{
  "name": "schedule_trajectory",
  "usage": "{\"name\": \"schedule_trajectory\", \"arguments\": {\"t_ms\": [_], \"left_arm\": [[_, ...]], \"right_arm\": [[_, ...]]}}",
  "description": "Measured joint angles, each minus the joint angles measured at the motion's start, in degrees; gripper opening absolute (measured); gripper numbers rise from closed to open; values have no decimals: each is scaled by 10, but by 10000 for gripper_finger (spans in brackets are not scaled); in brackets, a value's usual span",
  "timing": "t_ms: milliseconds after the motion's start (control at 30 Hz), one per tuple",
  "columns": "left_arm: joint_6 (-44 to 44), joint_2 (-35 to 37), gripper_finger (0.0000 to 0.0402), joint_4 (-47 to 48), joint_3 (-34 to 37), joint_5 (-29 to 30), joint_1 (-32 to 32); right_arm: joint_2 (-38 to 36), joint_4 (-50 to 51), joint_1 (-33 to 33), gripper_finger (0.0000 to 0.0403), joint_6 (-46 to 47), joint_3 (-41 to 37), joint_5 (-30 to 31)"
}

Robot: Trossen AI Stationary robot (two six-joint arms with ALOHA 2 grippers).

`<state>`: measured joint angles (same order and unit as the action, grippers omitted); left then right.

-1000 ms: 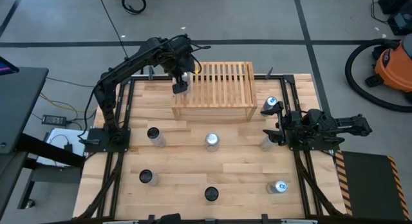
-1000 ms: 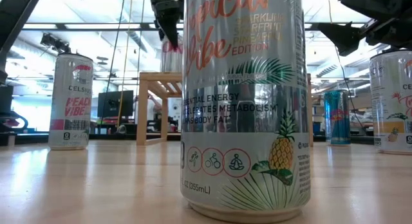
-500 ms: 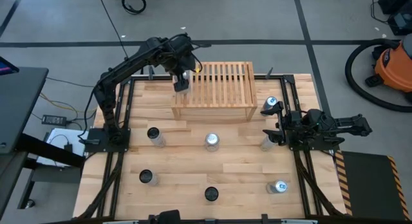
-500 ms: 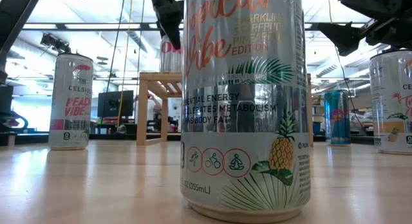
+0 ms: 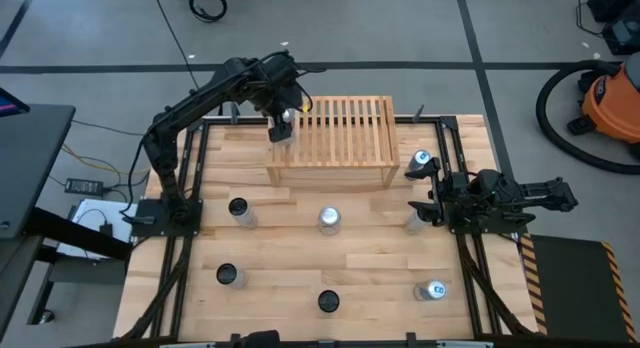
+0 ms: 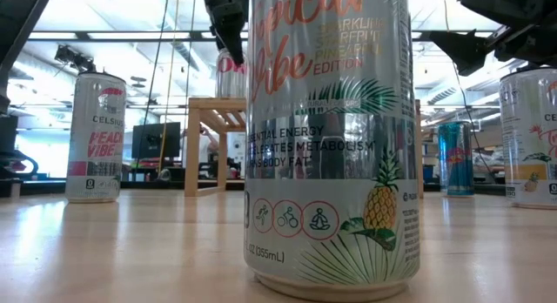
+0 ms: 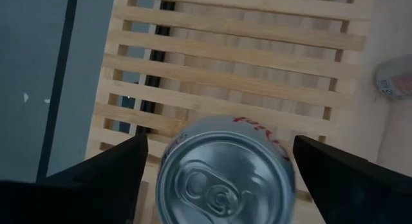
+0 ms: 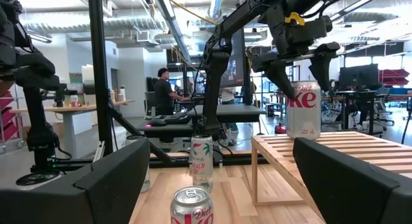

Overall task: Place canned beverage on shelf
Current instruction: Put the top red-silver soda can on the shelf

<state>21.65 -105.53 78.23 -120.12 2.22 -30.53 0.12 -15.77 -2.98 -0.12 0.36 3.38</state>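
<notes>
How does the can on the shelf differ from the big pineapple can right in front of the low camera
The Diet Coke can stands on the shelf, raised above the tabletop; the pineapple can stands on the table itself.
The Diet Coke can sits between the open fingers of the left gripper, with gaps either side; no gripper is near the pineapple can.
The Diet Coke can carries red lettering; the pineapple can shows a pineapple and palm leaves.
Both are silver and upright.

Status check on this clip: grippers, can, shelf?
Left gripper open, straddling silver Diet Coke can standing on light-wood slatted shelf. Right gripper open, idle at table's right. Nothing blocking.
</notes>
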Motion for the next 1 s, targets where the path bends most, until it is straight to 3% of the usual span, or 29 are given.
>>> {"name": "schedule_trajectory", "arguments": {"t_ms": [633, 1000], "left_arm": [[-16, 18, 389, 29, -95, 12, 39], [-41, 53, 389, 120, -97, 5, 124]], "right_arm": [[0, 0, 0, 393, 0, 0, 0], [0, 0, 0, 393, 0, 0, 0]]}}
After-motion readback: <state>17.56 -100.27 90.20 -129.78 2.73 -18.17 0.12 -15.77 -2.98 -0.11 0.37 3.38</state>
